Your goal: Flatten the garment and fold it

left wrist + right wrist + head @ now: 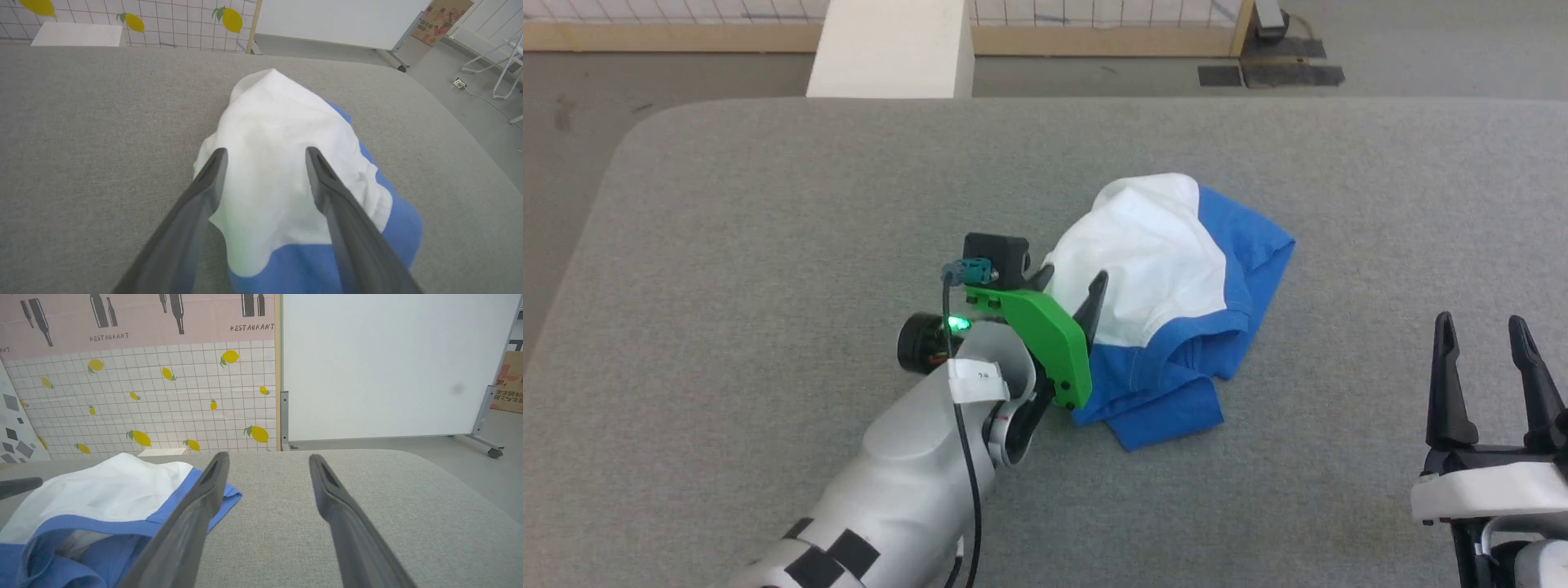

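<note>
While the shirt (1168,261) is seen bunched on the bench (768,245), the left tool (265,152) is held open over its white part, and the right tool (1482,322) is held open well aside.

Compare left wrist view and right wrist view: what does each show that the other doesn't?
Left wrist view: the left hand, open, its two fingers framing the garment at its white part; a floor socket. Right wrist view: the right hand, open over bare table beside the garment; a bottle-print RESTAURANT poster. Both: the crumpled, unflattened garment, the grey table, the lemon-tile wall, a whiteboard.
</note>
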You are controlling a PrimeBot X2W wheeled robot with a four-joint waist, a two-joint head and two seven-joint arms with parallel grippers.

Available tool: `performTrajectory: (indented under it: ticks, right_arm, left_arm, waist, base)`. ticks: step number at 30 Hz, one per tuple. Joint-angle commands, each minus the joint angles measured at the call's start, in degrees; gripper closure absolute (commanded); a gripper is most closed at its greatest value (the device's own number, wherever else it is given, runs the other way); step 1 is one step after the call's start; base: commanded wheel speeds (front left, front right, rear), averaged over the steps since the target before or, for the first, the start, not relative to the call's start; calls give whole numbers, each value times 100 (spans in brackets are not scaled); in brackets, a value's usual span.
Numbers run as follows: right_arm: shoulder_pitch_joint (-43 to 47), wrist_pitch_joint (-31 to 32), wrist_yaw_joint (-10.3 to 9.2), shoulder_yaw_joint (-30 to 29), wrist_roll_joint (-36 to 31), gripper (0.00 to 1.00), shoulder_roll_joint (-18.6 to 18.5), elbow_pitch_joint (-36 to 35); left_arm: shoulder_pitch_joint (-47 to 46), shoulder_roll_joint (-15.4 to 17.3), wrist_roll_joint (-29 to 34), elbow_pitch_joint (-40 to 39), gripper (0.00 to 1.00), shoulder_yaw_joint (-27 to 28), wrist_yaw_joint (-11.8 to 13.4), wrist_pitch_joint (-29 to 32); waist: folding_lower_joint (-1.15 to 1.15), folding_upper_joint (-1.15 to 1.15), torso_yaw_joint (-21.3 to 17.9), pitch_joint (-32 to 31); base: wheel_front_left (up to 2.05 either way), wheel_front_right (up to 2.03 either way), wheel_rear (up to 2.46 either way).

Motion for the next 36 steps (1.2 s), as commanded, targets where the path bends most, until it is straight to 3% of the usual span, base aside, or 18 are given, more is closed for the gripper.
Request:
performTrajectory:
  ticks: [1,4,10,15,19,24,29,36]
  right_arm:
    - [15,-34,-9,-4,-23,0,6,10]
    - [83,-34,-9,4,-10,0,6,-6]
    - [189,-34,-9,-8,11,0,6,-85]
    - [256,-34,-9,-30,20,0,6,-159]
    - [332,-34,-9,-27,20,0,6,-168]
    - [426,-34,-9,68,13,0,6,-119]
    - [607,-34,-9,214,28,0,6,-61]
    - [455,93,-9,119,-97,0,6,-62]
  left_arm:
    - [-119,16,26,-42,0,23,-40,-176]
    - [-104,147,123,-248,0,107,-16,-592]
    - [464,662,430,-1300,0,585,327,-994]
    - [1574,1077,1237,-2925,0,1497,717,-1007]
    - [2543,1157,1822,-3753,0,2110,807,-1008]
    - [3650,955,2581,-4516,0,2833,713,-1008]
    - [4774,563,3003,-4729,0,3380,527,-1009]
    - [5091,275,3373,-4716,0,3671,184,-1009]
  waist:
    - [0,0,108,-140]
    - [0,0,155,-230]
    - [0,0,205,-294]
    - [0,0,236,-233]
    - [0,0,291,-215]
    - [0,0,280,-320]
    - [0,0,278,-446]
    - [0,0,420,-471]
  base:
    - [0,0,0]
    - [0,0,0]
    - [0,0,0]
    - [0,0,0]
    - [0,0,0]
    - [0,0,0]
    - [0,0,0]
    - [0,0,0]
